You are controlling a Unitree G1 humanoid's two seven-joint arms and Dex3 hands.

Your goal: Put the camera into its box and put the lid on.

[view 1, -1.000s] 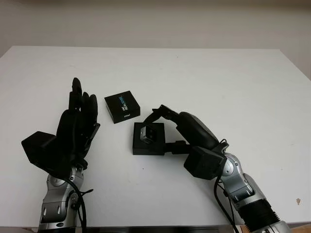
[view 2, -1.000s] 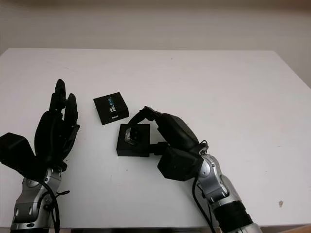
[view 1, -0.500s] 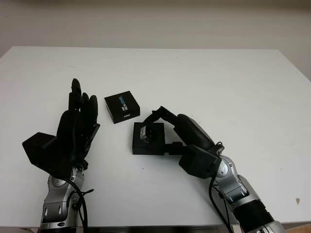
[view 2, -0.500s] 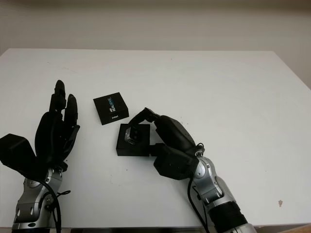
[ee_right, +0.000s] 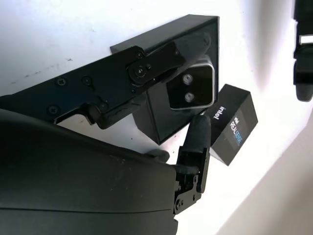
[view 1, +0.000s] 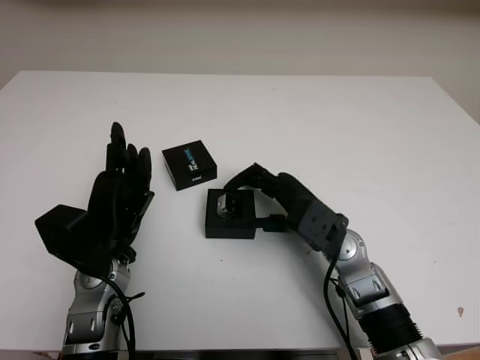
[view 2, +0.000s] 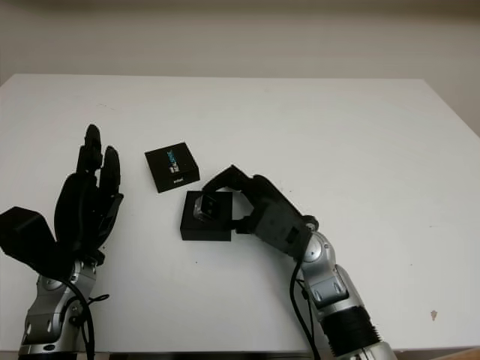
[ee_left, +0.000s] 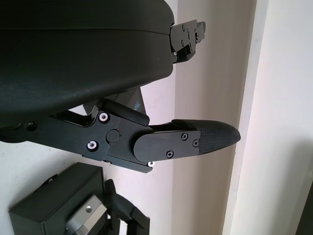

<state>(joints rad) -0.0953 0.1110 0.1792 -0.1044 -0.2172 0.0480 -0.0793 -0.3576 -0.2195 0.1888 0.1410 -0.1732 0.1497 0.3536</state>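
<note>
Inside the square matte-black box sits the boxy metal camera.

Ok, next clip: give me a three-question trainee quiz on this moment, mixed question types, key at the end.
1. True or false: the lid is already on the box.
2. Where is the camera? A) on the bare table, B) inside the open box, C) in the left hand.
3. Fill in: the ____ hand is raised beside the lid, open and holding nothing.

Key:
1. False: the lid lies on the table just beyond the box.
2. B: the right hand is over the box with its fingers around the camera.
3. Left: the left hand.
</note>
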